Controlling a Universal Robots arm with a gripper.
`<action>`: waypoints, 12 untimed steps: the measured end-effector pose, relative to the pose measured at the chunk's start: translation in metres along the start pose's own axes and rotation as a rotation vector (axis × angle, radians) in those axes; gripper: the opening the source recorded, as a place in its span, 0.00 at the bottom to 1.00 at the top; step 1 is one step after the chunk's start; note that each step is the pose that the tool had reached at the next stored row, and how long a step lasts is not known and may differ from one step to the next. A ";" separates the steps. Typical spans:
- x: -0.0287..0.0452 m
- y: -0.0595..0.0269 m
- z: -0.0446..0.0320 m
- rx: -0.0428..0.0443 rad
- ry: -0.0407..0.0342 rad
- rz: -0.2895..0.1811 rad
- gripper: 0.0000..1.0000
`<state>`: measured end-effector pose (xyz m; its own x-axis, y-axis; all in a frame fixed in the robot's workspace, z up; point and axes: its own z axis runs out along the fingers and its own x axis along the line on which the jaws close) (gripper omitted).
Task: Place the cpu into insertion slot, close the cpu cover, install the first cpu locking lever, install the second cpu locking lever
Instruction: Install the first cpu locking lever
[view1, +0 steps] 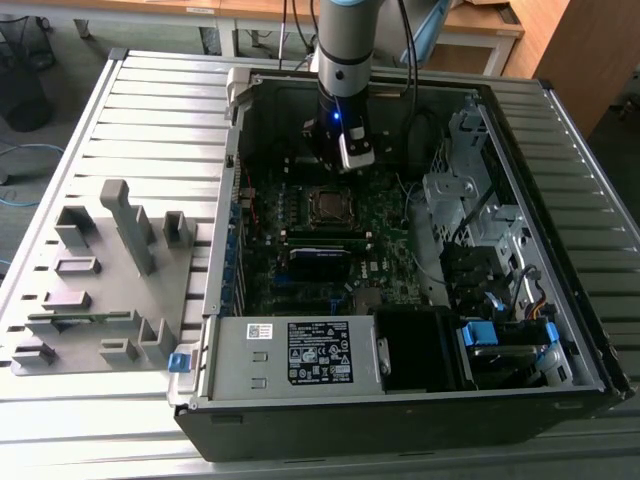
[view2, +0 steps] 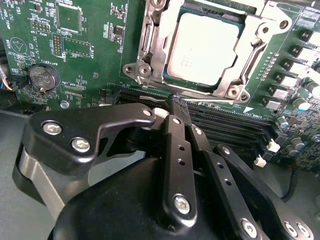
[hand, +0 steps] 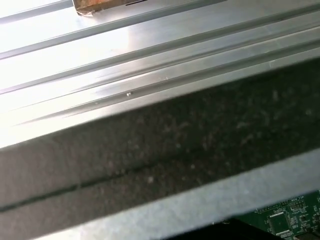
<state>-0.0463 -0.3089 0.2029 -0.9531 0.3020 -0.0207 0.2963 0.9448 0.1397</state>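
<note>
Grey slatted metal table (view1: 150, 110) carries the open black computer case (view1: 330, 440), laid on its side so the green motherboard (view2: 90, 30) faces up at me. My black gripper (view2: 181, 111) hangs just beside the socket, above the long dark memory slots (view2: 235, 125). My fingers are pressed narrow together with nothing between them, which I judge a posture for nudging rather than carrying. The thin silvery square cpu cover (view2: 148, 42) appears to lie down flat. Inside its window sits the small flat square cpu (view2: 202, 47), dull silver-grey, seated in the insertion slot.
</note>
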 end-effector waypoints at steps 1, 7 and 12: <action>0.0002 0.0002 0.0000 -0.0002 -0.0002 0.002 0.10; 0.0007 0.0007 0.0001 -0.0002 -0.0025 0.019 0.10; 0.0016 0.0017 0.0003 -0.0003 -0.0032 0.024 0.10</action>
<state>-0.0473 -0.3067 0.2028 -0.9454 0.3253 -0.0205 0.3195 0.9371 0.1404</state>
